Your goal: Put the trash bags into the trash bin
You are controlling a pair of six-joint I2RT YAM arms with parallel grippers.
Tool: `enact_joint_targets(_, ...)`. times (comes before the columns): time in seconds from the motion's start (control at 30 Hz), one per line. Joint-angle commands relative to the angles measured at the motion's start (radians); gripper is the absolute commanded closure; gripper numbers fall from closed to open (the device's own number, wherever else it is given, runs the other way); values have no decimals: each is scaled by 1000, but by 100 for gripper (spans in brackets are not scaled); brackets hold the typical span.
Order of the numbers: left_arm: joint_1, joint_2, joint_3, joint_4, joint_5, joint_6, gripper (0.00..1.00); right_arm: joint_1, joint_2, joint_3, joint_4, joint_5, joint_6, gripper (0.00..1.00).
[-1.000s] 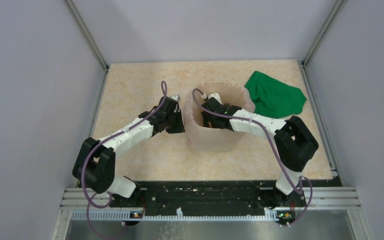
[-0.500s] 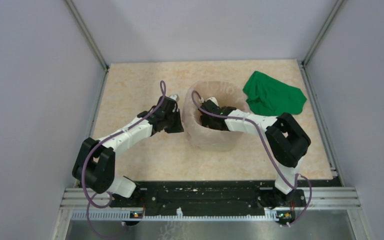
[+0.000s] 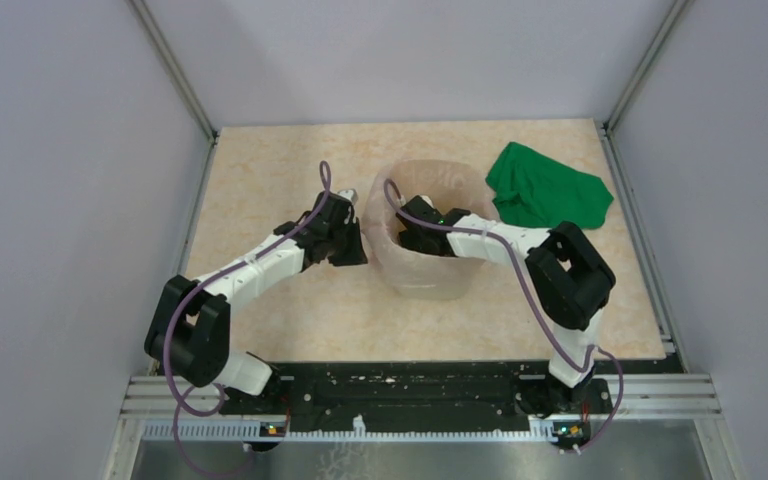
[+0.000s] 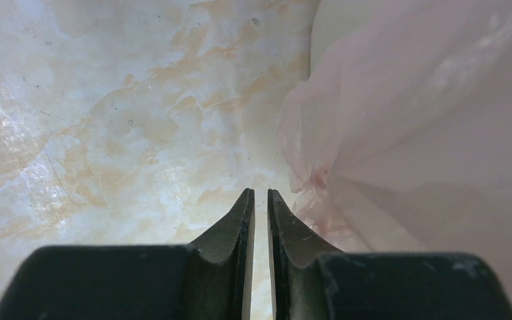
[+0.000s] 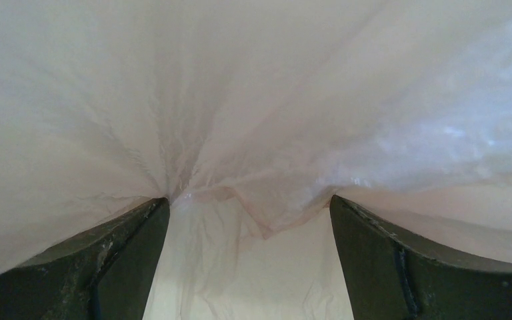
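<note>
The cream trash bin point(image 3: 430, 166) stands mid-table with the pale-pink trash bag point(image 3: 428, 278) draped over its mouth and down its walls. My right gripper point(image 3: 406, 232) is down inside the bin's mouth. In the right wrist view it point(image 5: 248, 200) is open wide, with both fingertips pressed against the stretched bag film point(image 5: 253, 113). My left gripper point(image 3: 357, 250) sits just outside the bin's left wall. In the left wrist view it point(image 4: 260, 192) is shut on nothing above the table, with the bag point(image 4: 413, 133) and the bin wall point(image 4: 333, 33) to its right.
A crumpled green cloth point(image 3: 547, 190) lies on the table at the back right, next to the bin. Grey walls with metal posts enclose the marbled tabletop point(image 3: 270, 180) on three sides.
My right arm has pushed further down into the bin, its elbow swinging left. The bag now lies more fully over the bin's mouth. My left arm has barely moved.
</note>
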Motion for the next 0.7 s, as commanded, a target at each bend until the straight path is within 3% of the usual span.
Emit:
enact_joint_targets(0.0,6,-28,28,20,22,23,82,-30,66,32,-30,-44,2,10)
enact_joint_targets(0.43,3,99,93,70,163,34,83,-29,60,76,-84,-83,4,10)
enact_joint_targets(0.67,-13,151,105,39,146,55,84,-30,29,82,-100,-87,7,10)
